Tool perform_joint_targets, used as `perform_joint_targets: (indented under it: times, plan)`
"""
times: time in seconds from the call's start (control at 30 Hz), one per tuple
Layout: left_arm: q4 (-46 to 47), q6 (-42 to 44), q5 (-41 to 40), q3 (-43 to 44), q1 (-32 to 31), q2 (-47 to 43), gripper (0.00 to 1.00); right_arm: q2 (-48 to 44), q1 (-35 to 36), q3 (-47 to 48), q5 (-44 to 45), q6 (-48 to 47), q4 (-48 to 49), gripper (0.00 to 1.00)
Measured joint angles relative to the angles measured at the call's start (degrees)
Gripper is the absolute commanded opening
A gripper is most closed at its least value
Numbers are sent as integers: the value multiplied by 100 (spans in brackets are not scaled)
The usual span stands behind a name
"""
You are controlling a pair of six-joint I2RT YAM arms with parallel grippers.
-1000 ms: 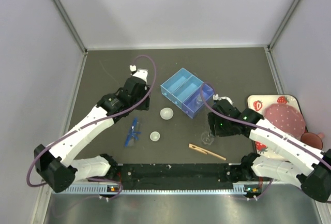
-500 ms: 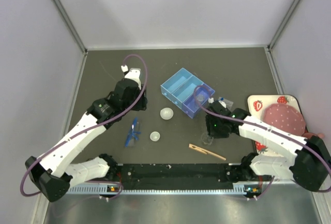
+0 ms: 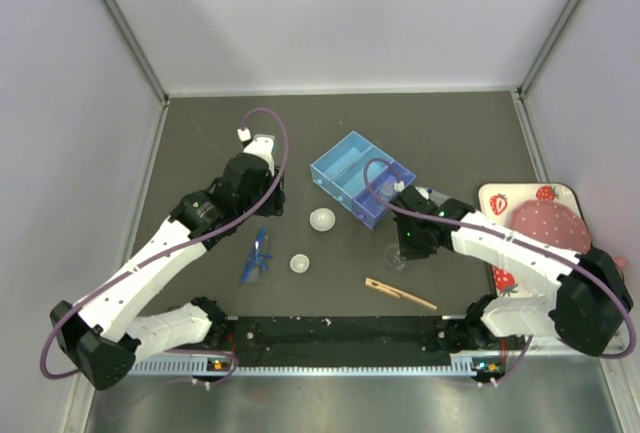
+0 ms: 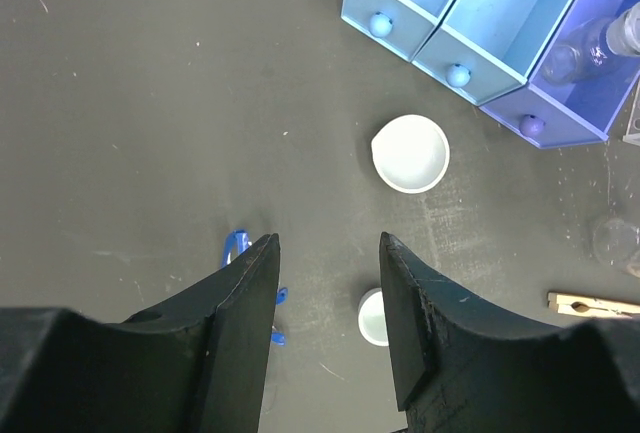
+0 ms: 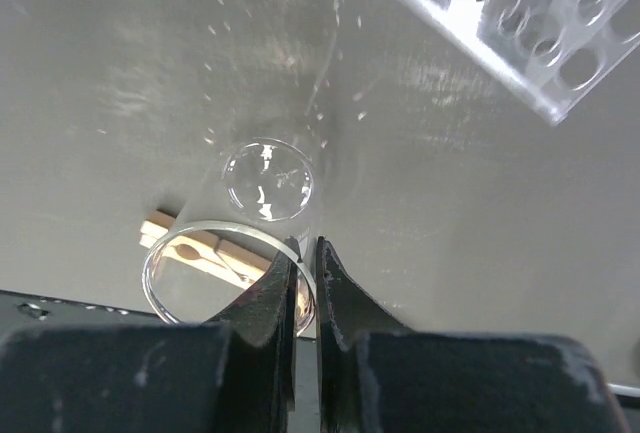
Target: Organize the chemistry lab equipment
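Left wrist view: the left gripper (image 4: 328, 253) hovers over the dark table (image 4: 150, 103), fingers apart, nothing between them. A blue three-compartment box (image 4: 480, 23) lies ahead and to the right of it, and a clear tube (image 4: 590, 43) rests in the rightmost compartment.

The clear tube rack (image 5: 520, 23) sits ahead and right of the right gripper (image 5: 305, 258).

The larger round dish (image 4: 410, 153) is ahead and right of the left gripper. The smaller dish (image 4: 370, 316) is just inside its right finger, partly hidden.

Right gripper: fingers nearly together, pinching the rim wall of a glass beaker (image 5: 250, 223), mouth toward the wrist camera. Cannot tell whether its base touches the table.

The blue tweezers (image 4: 237, 246) peek out at the left gripper's left fingertip.

The wooden clip (image 5: 190, 248) lies left of the right gripper's fingers, seen through the glass.
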Motion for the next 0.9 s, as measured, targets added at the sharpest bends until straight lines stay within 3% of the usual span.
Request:
perform_joint_targets:
  times: [0.2, 0.43, 0.67, 0.9]
  plan:
    - [26, 66, 92, 0, 0, 0, 50, 269, -2, 1685, 409, -455, -603, 0]
    - [74, 149, 210, -35, 0, 0, 50, 1093, -24, 3626, 815, -944, -590, 0]
    - [157, 190, 293, -214, 4, -2, 50, 2175, -236, 3965, 813, -1209, -614, 0]
    - [221, 192, 387, -321, 4, -2, 50, 2321, -428, 3958, 780, -1279, -640, 0]
